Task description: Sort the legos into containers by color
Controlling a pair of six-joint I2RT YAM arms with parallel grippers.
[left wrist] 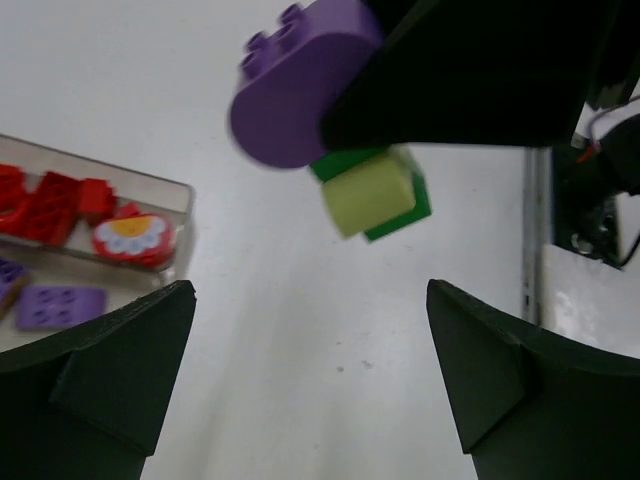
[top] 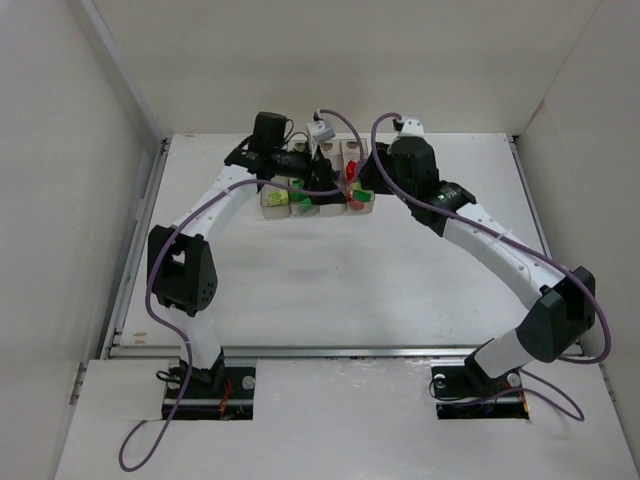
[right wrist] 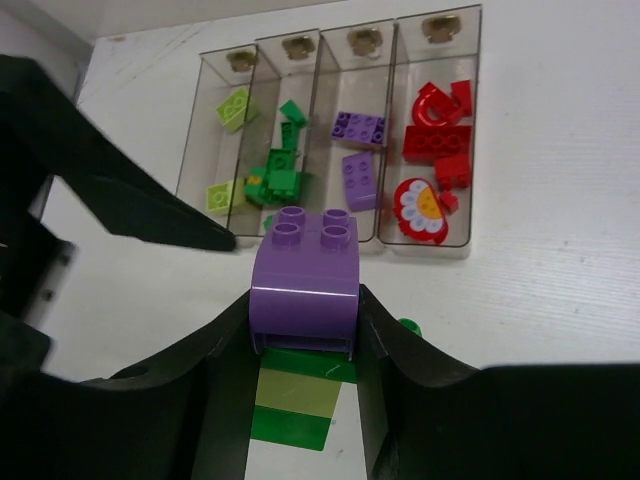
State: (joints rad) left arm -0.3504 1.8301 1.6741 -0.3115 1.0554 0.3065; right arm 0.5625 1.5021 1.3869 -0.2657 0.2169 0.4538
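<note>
1. Table: you've got the containers at its far middle.
2. Containers: four clear boxes in a row. Legos inside, from the right wrist view left to right: yellow-green, dark green, purple, red.
3. Right gripper: clamped on a stack, just short of the containers' near end.
4. Left gripper: fingers spread wide, facing the stack.
5. Stack: purple brick on top, then green, yellow-green, green below.
</note>
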